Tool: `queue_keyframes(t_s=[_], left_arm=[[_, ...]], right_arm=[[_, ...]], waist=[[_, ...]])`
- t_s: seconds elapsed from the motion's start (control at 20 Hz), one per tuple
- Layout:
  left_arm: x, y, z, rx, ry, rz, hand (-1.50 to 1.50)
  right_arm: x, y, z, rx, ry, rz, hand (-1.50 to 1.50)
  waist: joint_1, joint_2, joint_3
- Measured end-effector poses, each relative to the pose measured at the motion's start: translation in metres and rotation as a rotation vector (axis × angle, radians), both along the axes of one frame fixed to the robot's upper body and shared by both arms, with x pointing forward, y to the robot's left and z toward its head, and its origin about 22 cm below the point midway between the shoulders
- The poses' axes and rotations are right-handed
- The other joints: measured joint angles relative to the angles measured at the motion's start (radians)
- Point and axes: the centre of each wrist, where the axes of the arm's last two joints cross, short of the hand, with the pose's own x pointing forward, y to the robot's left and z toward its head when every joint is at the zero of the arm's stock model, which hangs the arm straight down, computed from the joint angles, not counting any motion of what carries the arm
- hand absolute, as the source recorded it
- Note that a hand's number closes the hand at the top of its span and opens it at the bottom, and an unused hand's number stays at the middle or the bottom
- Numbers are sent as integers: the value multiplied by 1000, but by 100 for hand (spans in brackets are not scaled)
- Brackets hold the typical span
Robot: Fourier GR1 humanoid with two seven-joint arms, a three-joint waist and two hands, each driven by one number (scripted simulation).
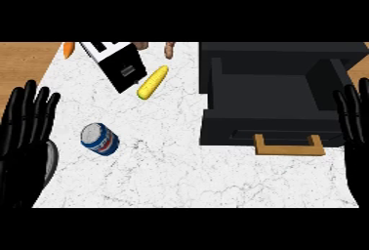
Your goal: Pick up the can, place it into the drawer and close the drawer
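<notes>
My left hand (25, 132) rests open at the left edge, fingers straight, holding nothing; my right hand (355, 119) likewise at the right edge. The can (100, 139) stands upright on the white counter (187, 171), near my left hand. Right of it the black drawer (270, 95) stands open.

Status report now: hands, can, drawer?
Left hand and right hand open, holding nothing. Can on counter, untouched. Drawer open. Path unobstructed.
</notes>
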Motion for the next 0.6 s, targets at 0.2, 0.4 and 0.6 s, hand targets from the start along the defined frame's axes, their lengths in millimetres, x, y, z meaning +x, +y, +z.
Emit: queue_keyframes(t_s=[0.2, 0.4, 0.6], left_arm=[[4, 7, 5, -4, -28, -192, -150], [6, 17, -2, 57, 75, -400, -150], [6, 47, -5, 116, 226, -470, -150]], right_arm=[[1, 4, 4, -3, -23, 3, -150], [0, 1, -6, 0, 82, -34, -150], [-5, -6, -13, 10, 216, -70, -150]], waist=[[-11, 2, 0], [-19, 5, 0], [-17, 4, 1]])
